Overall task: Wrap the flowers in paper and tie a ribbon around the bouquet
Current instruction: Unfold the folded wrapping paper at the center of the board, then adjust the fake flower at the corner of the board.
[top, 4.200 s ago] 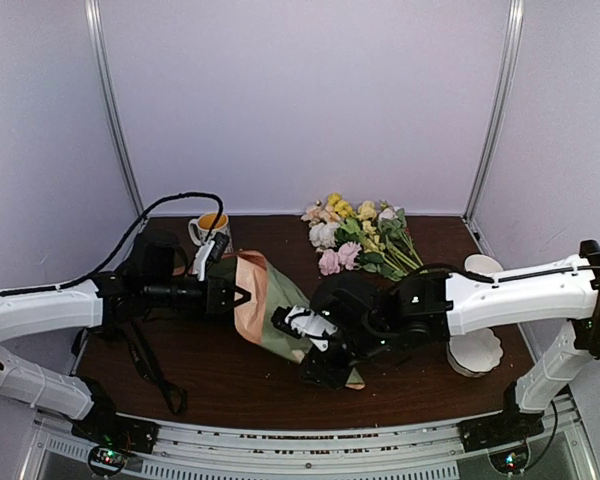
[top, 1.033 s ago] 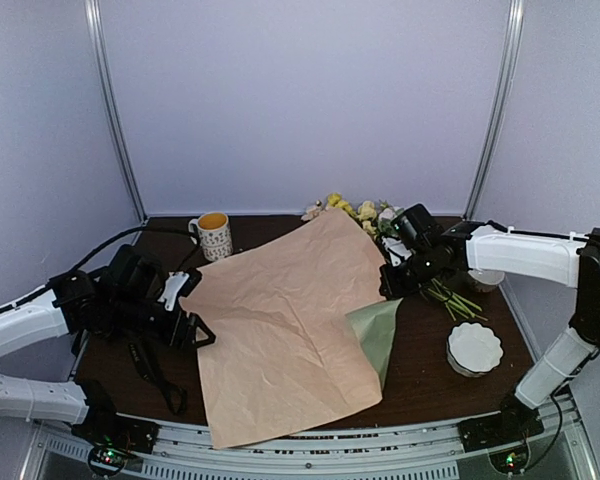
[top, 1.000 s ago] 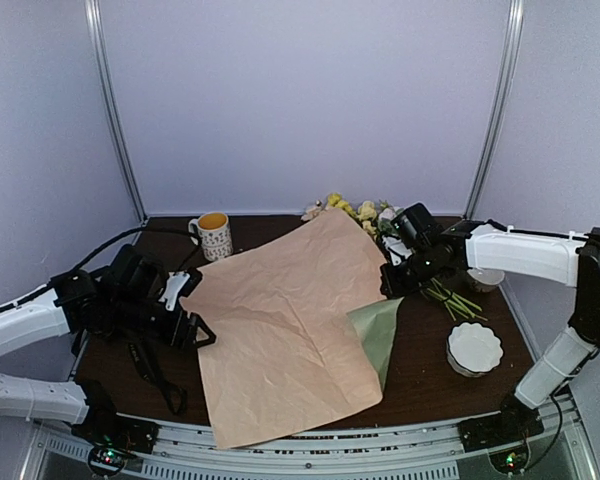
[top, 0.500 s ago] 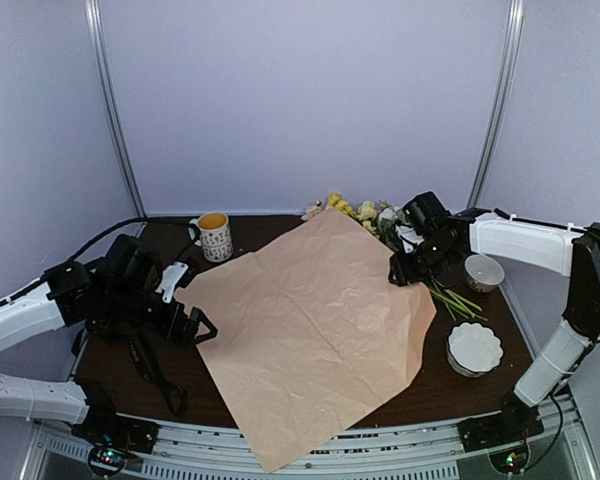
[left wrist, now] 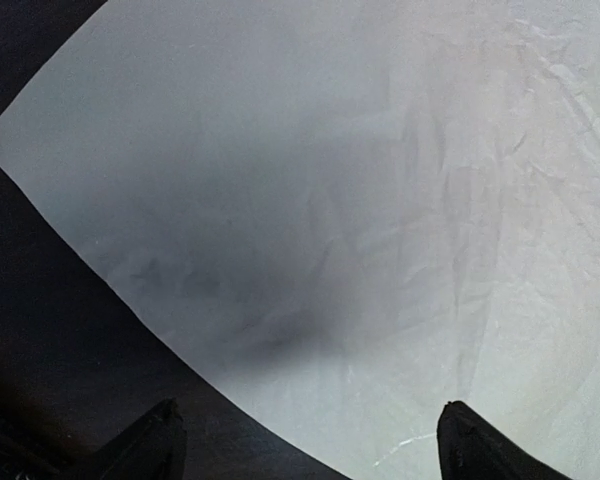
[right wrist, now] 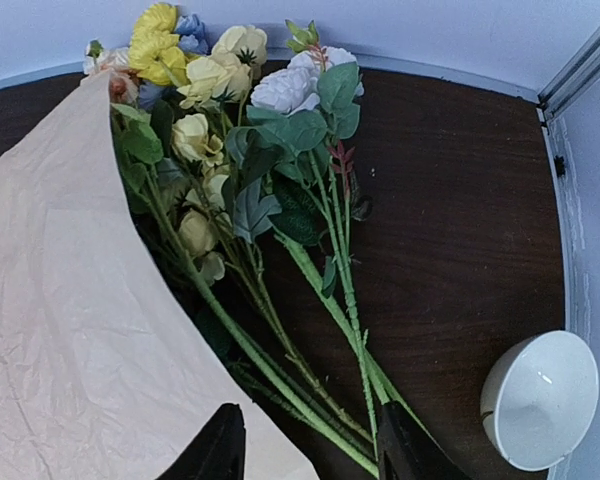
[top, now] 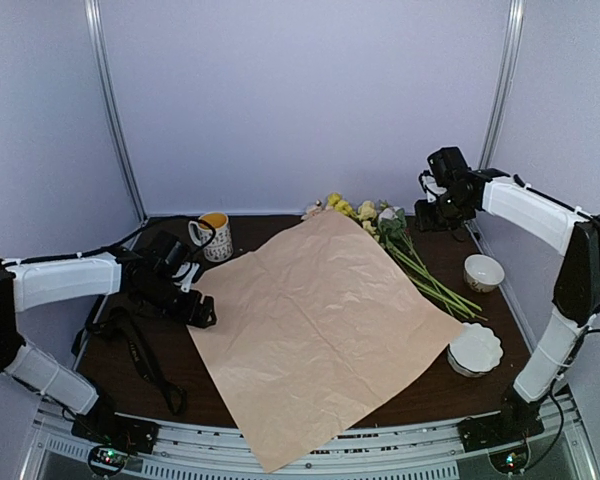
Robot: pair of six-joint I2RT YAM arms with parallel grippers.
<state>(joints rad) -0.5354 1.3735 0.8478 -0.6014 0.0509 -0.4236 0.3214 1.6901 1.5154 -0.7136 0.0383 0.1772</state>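
The flowers (right wrist: 250,190) lie straight ahead of and below the right gripper (right wrist: 310,452), whose fingers (right wrist: 218,445) stand apart and hold nothing. Their long axis runs away from those fingers: the thin green stems pass under the gap between the tips, and the blooms fan out at the far end. The right arm is clearly the nearer one. The left gripper (left wrist: 305,455) is well apart from them, on the other side of the sheet.

The paper (top: 320,320) lies spread flat with its peach side up, thin and lightly creased. One soft edge curls up over the blooms on the left of the right fingers, so part of the bunch is hidden beneath it. The left fingers (left wrist: 465,450) are spread wide with nothing between them. They hang low over the paper's edge, which runs slantwise beneath them, with dark table (left wrist: 40,330) under one tip and paper under the other.

The petals look like matt pastel fabric, and the leaves look stiff. I judge the stems to be springy and slim, so they could slip from a loose pinch. A smooth white bowl (right wrist: 540,400) sits to the right of the right fingers, near the stem ends
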